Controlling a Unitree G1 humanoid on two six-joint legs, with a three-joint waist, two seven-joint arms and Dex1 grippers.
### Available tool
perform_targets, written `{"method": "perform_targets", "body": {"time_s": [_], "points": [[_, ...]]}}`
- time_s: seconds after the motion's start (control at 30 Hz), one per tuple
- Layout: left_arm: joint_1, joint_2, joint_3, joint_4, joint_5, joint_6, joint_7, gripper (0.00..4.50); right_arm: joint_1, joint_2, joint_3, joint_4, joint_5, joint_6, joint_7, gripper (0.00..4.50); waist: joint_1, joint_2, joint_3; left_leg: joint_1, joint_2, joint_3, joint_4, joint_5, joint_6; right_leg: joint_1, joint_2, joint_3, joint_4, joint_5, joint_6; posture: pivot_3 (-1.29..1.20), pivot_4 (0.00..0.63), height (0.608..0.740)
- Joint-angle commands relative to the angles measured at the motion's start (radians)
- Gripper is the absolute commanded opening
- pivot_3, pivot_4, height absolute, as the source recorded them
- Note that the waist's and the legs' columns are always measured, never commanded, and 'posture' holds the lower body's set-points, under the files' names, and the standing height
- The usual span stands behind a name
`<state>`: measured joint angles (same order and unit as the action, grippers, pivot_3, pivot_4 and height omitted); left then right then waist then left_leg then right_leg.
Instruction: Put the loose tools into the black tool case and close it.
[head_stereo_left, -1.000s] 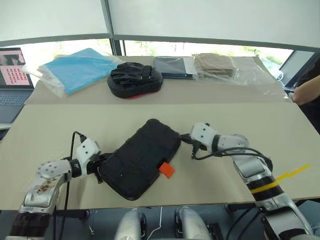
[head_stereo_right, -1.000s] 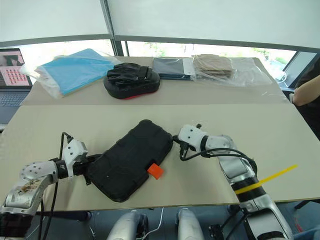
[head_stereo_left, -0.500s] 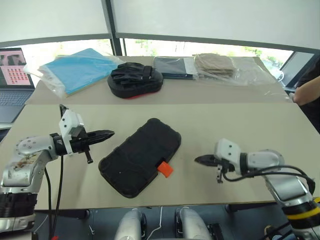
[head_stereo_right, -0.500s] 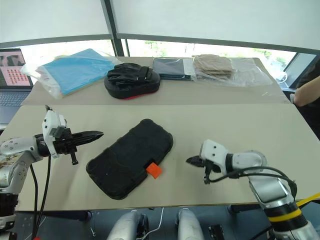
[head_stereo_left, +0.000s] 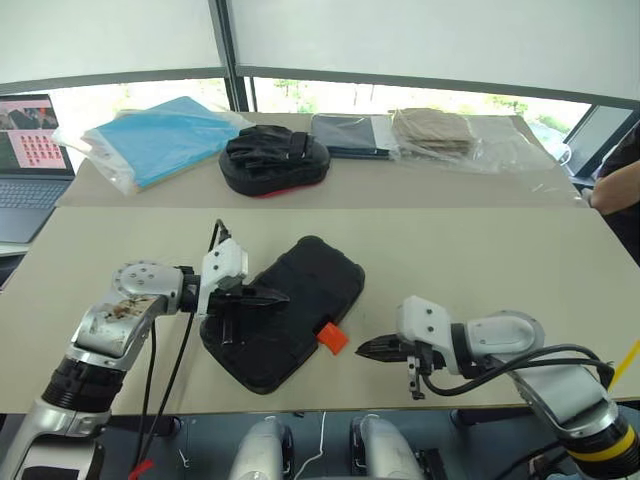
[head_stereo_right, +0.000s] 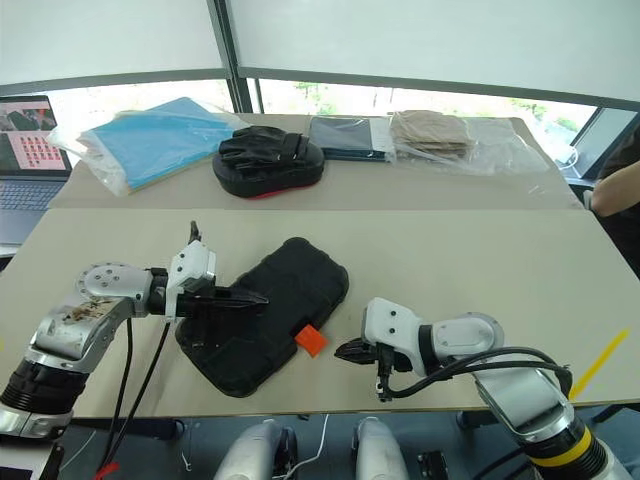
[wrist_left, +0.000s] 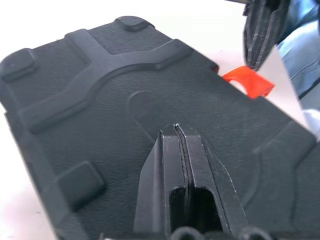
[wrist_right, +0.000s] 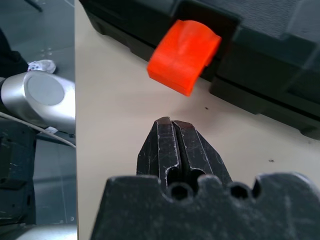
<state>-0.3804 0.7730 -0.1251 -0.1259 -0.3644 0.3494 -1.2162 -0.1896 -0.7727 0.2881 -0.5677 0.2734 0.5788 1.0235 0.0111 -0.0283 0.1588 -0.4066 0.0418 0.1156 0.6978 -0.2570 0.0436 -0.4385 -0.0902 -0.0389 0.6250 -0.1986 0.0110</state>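
While the black tool case (head_stereo_left: 283, 310) lies shut and flat on the near beige table (head_stereo_left: 480, 250), set at a slant, both pincers sit close to it with nothing in them; the left gripper (head_stereo_left: 272, 296) hangs over the case's lid near its left end, its two black fingers (wrist_left: 180, 165) pressed together into a single point, aimed along the textured lid toward the right; from the left wrist view the ribbed lid spreads out just beyond and below that tip, and I cannot tell whether the tip touches the lid or only hovers above it; the right gripper (head_stereo_left: 366, 348) rests low over the table just to the right of the case's front edge, fingers likewise pinched tight with no gap, pointing left; the orange latch (head_stereo_left: 332, 338) sticks out from the case's front edge directly ahead of this tip, near but apart from it, a strip of bare table between them; the latch tab juts outward from the case wall rather than lying flush; farther from both pincers, on the far table, sit a rounded black padded bag (head_stereo_left: 273, 160) with a red lower edge, a blue packet in clear plastic (head_stereo_left: 150, 138), a dark folded cloth (head_stereo_left: 345, 134) and a tan bagged bundle (head_stereo_left: 432, 130); a laptop (head_stereo_left: 30, 150) stands at the far left.
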Motion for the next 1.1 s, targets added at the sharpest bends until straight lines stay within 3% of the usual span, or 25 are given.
{"method": "perform_targets", "body": {"time_s": [0.03,0.73,1.1], "points": [[0.013,0.004,-0.019,0.041,0.052,-0.028,0.011,0.03,-0.035,0.011,0.033,0.014,-0.012,-0.002,0.002,0.00,0.000,0.000,0.000,0.000,0.000,0.000,0.000,0.000,0.000,0.000,0.000,0.000,0.000,0.000,0.000,0.00,0.150,0.740],[0.079,-0.020,-0.020,0.105,0.068,-0.125,0.043,0.03,-0.261,0.055,0.185,0.111,-0.067,0.067,0.057,0.00,-0.002,0.002,-0.001,0.003,0.002,0.000,0.000,0.000,0.000,0.001,0.000,0.000,0.002,-0.001,-0.001,0.00,0.150,0.740],[0.066,-0.009,-0.014,0.087,0.061,-0.086,0.044,0.03,-0.168,-0.042,0.041,0.089,0.017,0.018,0.107,0.00,0.001,0.002,-0.002,0.002,0.001,0.000,0.000,0.000,0.000,0.001,0.000,-0.001,0.001,-0.001,-0.001,0.00,0.150,0.740]]}}
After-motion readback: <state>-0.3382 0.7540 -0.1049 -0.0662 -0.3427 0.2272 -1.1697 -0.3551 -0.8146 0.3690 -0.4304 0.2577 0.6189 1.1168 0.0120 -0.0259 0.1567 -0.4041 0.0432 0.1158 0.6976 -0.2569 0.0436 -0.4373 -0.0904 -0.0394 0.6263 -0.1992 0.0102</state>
